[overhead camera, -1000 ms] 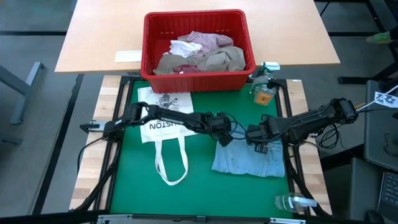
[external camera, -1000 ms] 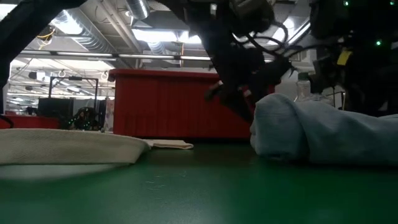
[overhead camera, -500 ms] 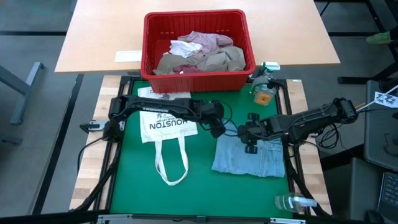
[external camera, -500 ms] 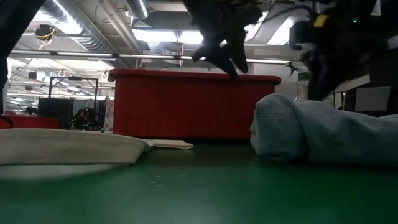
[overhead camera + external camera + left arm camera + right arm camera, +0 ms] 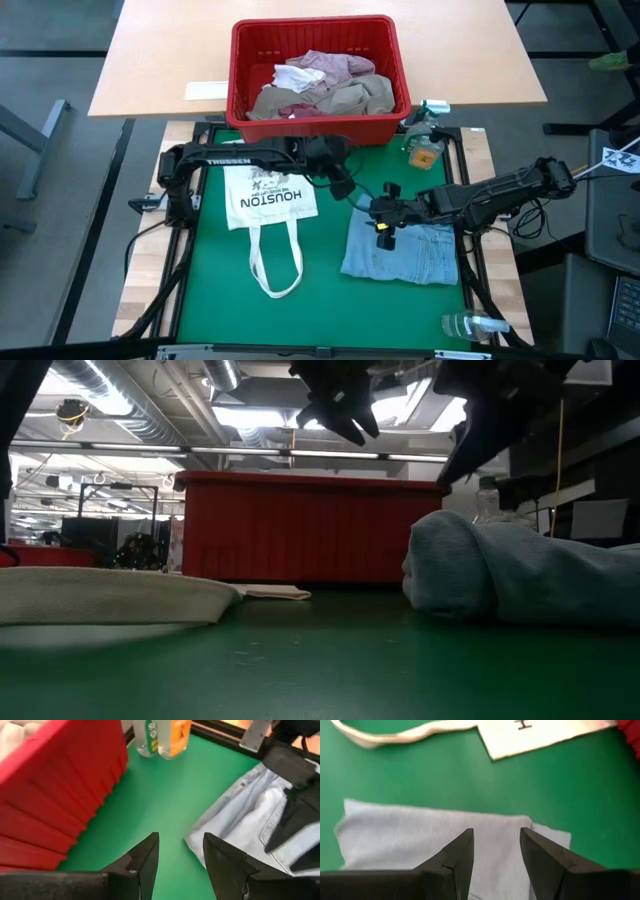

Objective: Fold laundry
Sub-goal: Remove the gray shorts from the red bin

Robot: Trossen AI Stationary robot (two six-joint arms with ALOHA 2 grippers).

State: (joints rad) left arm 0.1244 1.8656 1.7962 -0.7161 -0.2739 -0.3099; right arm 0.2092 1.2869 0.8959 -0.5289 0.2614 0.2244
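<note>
You had one piece finished at this moment, as far as I could judge: the light blue denim jeans [image 5: 402,252] lay as a compact folded rectangle on the green mat of the table [image 5: 330,300], on the right half, and no arm was touching them. In the low view the fold showed as a thick rounded edge resting flat on the mat.

The left gripper [image 5: 345,188] was above the mat between the jeans and the red plastic basket [image 5: 317,128], and its jaws stood open with nothing between them. The right gripper [image 5: 384,232] was over the far-left part of the jeans, raised off the cloth; its jaws were also open and empty.

Much was left. The basket, on the wooden table behind the mat, held a heap of unfolded garments [image 5: 318,86]: I could see a tan cloth, a pale pink-mauve piece and something white, all crumpled together. In my judgement each of these needed to be taken out, spread and folded.

A cream tote bag with dark print [image 5: 267,205] lay flat on the left half of the mat, so the free space for the next garment was small.
</note>
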